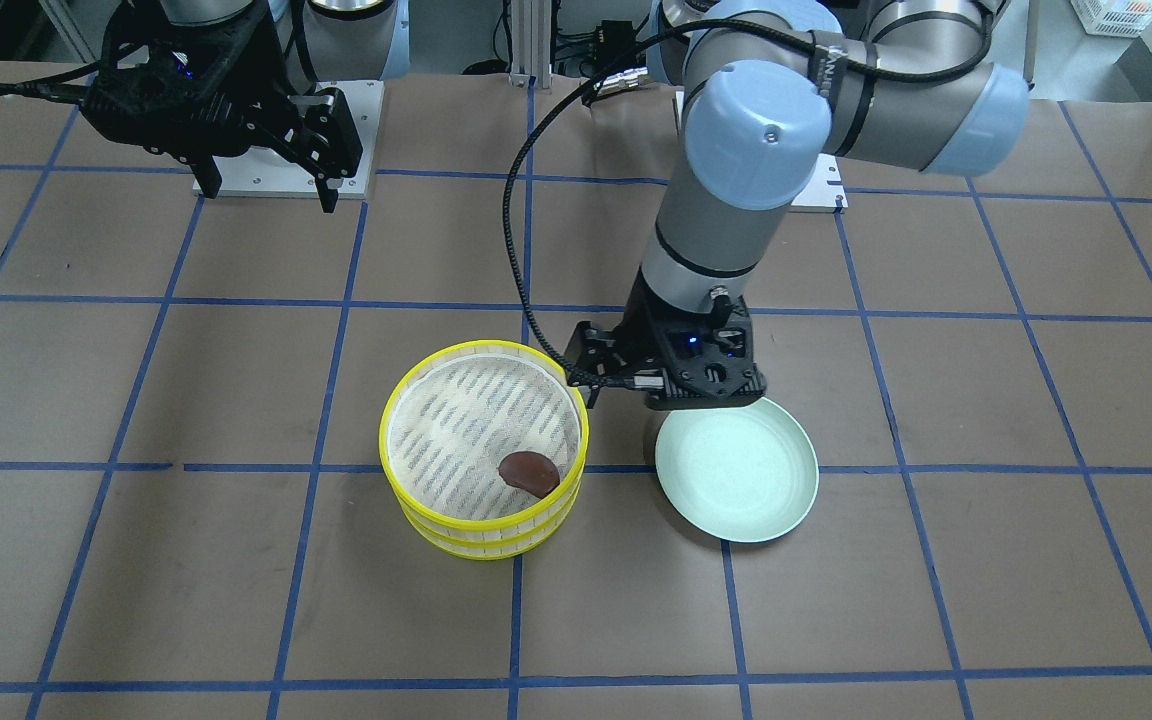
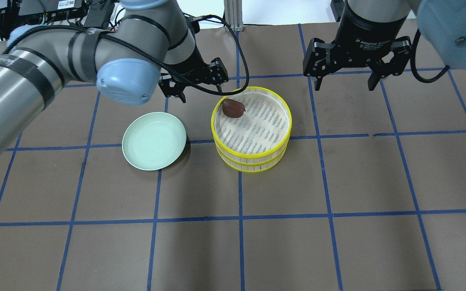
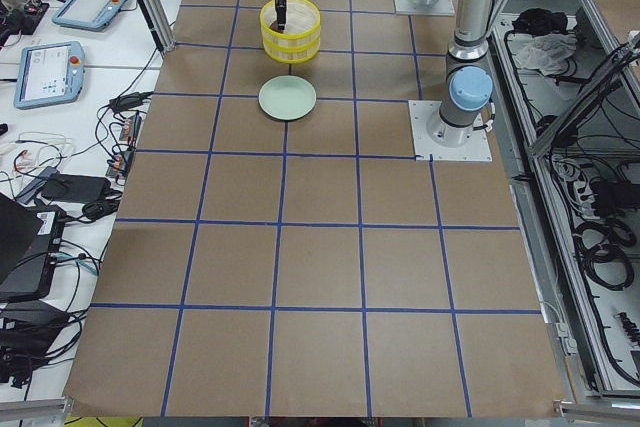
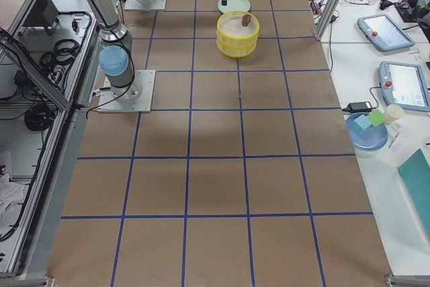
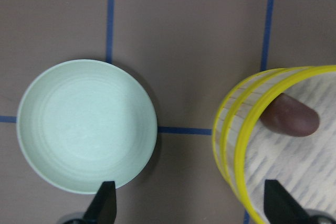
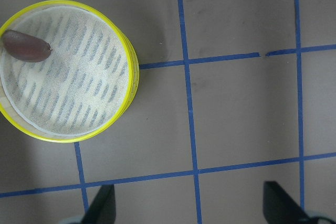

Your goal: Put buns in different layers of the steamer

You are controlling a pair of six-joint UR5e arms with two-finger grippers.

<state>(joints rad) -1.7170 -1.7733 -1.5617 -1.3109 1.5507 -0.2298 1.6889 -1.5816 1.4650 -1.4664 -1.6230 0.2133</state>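
Two yellow-rimmed steamer layers stand stacked near the table's middle. A dark reddish-brown bun lies on the top layer's mesh floor, close to the rim on the plate's side. My left gripper hangs open and empty, high over the gap between the steamer and the plate. My right gripper is also open and empty, raised over bare table on the steamer's other side. The lower layer's floor is hidden by the upper one.
An empty pale green plate sits beside the steamer on my left arm's side. Brown table covering with blue grid tape spreads all around. Tablets and cables lie off the table's ends in the side views.
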